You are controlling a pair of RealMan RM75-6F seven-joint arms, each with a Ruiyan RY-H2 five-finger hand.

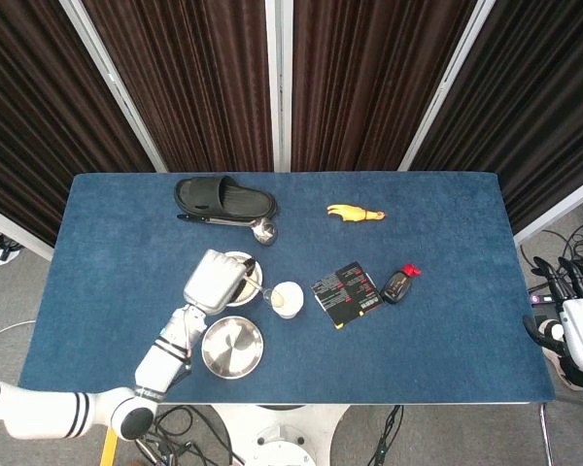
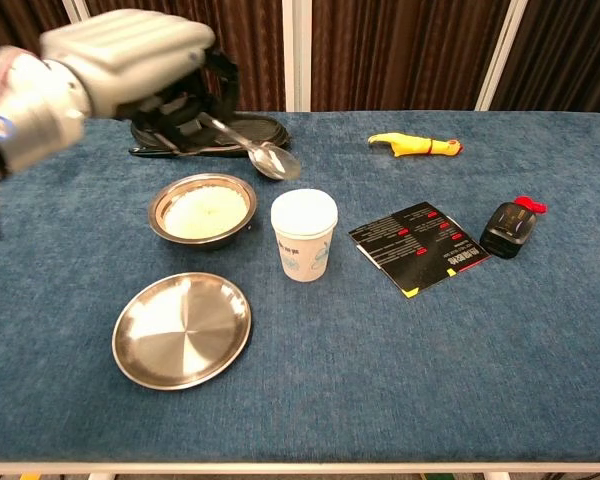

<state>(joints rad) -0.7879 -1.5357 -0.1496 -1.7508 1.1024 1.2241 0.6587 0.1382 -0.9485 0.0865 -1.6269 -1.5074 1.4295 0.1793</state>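
My left hand (image 1: 214,280) (image 2: 130,62) hovers over the steel bowl (image 2: 201,210) and grips a clear plastic spoon (image 1: 257,289) by its handle. The spoon (image 2: 252,146) slants down to the right, and its tip hangs over the white paper cup (image 1: 287,298) (image 2: 303,235), clear of the rim. The bowl (image 1: 241,260) holds something white and is partly hidden under the hand in the head view. My right hand (image 1: 577,330) hangs off the table's right edge, holding nothing, its fingers apart.
A steel plate (image 1: 232,346) (image 2: 182,328) lies in front of the bowl. At the back are a black slipper (image 1: 223,197), a ladle (image 1: 263,230) and a yellow toy (image 1: 355,213). A black card (image 1: 346,294) and a red-capped dark bottle (image 1: 398,284) lie right of the cup.
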